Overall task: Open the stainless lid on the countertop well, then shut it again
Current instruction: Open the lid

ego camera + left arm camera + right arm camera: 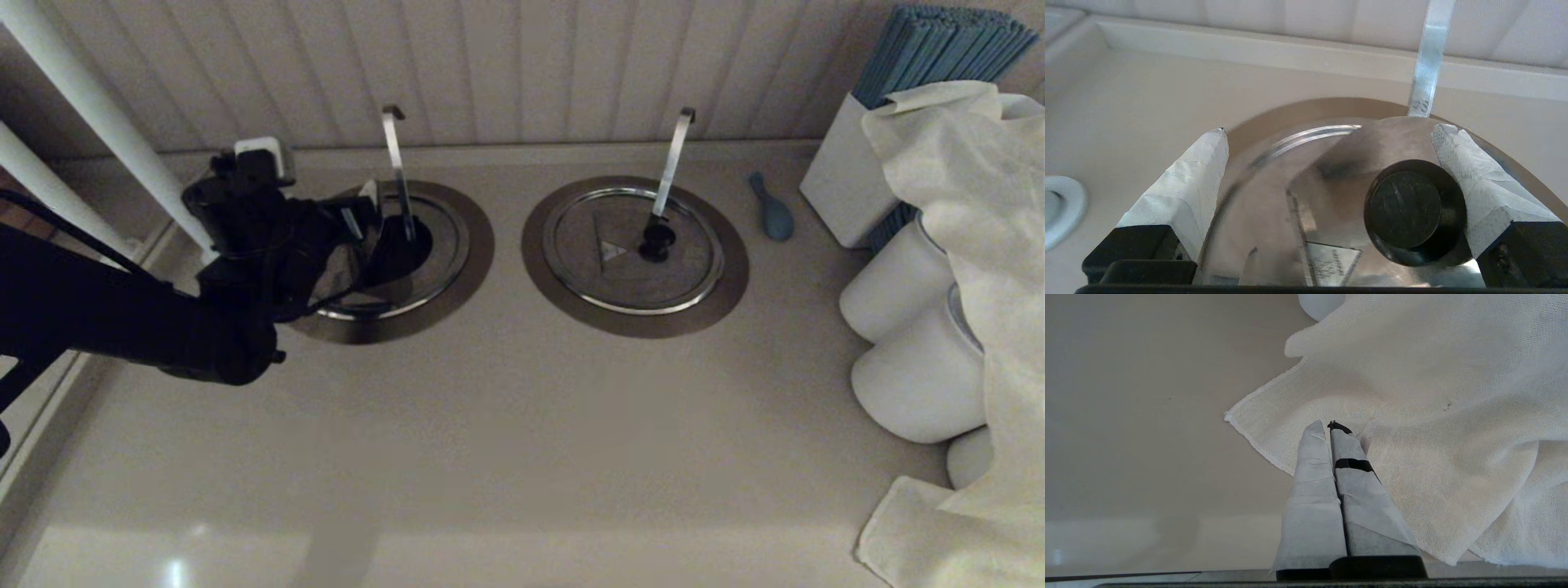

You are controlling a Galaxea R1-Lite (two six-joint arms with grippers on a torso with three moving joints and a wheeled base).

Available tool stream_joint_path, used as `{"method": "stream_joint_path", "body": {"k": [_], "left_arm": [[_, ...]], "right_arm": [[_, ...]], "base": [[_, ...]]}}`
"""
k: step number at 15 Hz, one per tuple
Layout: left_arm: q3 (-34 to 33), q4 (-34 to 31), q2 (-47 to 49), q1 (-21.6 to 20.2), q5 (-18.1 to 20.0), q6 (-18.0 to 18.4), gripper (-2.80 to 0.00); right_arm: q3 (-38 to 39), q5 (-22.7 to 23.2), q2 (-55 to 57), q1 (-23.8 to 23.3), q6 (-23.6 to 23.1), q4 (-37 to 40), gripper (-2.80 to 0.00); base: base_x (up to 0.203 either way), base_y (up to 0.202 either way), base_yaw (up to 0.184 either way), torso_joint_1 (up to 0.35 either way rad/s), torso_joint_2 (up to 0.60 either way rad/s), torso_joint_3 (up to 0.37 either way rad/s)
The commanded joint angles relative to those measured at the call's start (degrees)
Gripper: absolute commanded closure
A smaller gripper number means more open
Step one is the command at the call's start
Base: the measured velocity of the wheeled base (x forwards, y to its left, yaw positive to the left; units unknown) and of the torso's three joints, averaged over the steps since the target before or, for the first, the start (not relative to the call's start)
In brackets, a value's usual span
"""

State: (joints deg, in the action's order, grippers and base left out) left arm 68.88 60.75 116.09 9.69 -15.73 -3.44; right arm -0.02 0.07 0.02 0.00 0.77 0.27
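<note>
The stainless lid (1331,192) has its right half tilted up, with its face turned to my left wrist camera. Its black knob (1414,210) and pale triangle mark (1331,265) show there. My left gripper (1331,132) is open and wide around the raised half, and one padded finger (1470,183) stands right beside the knob. In the head view the left gripper (367,237) is at the countertop well (478,245), whose dark opening (418,237) shows beside the hooked ladle handle (397,163). My right gripper (1327,426) is shut with nothing in it, over a white cloth (1433,416).
The twin well with its flat lid (633,249) and slanting ladle handle lies to the right. A blue spoon (771,214), a white box (849,180), white containers (898,286) and the draped cloth (971,245) crowd the right side. White pipes (98,114) rise at the left.
</note>
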Motion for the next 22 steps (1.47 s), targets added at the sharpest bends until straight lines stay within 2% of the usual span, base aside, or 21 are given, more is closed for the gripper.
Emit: {"method": "stream_joint_path", "body": {"k": [1, 9, 16, 22], "left_arm": [[-0.32, 0.16, -0.85, -1.42, 0.32, 0.01, -2.8], [-1.2, 0.59, -1.39, -4.14, 1.68, 0.01, -2.8], [-2.61, 1.56, -2.45, -7.51, 5.09, -0.25, -2.8], [-2.52, 1.83, -3.06, -9.26, 5.45, -0.25, -2.8]], "right_arm": [[0.02, 0.01, 0.06, 0.0, 0.02, 0.0, 0.0], [-0.06, 0.01, 0.06, 0.0, 0.02, 0.0, 0.0], [0.0, 0.01, 0.06, 0.0, 0.02, 0.0, 0.0], [-0.06, 0.01, 0.06, 0.0, 0.02, 0.0, 0.0]], "base": [[0.0, 0.0, 0.0, 0.0, 0.0, 0.0], [0.0, 0.0, 0.0, 0.0, 0.0, 0.0], [0.0, 0.0, 0.0, 0.0, 0.0, 0.0], [0.0, 0.0, 0.0, 0.0, 0.0, 0.0]]}}
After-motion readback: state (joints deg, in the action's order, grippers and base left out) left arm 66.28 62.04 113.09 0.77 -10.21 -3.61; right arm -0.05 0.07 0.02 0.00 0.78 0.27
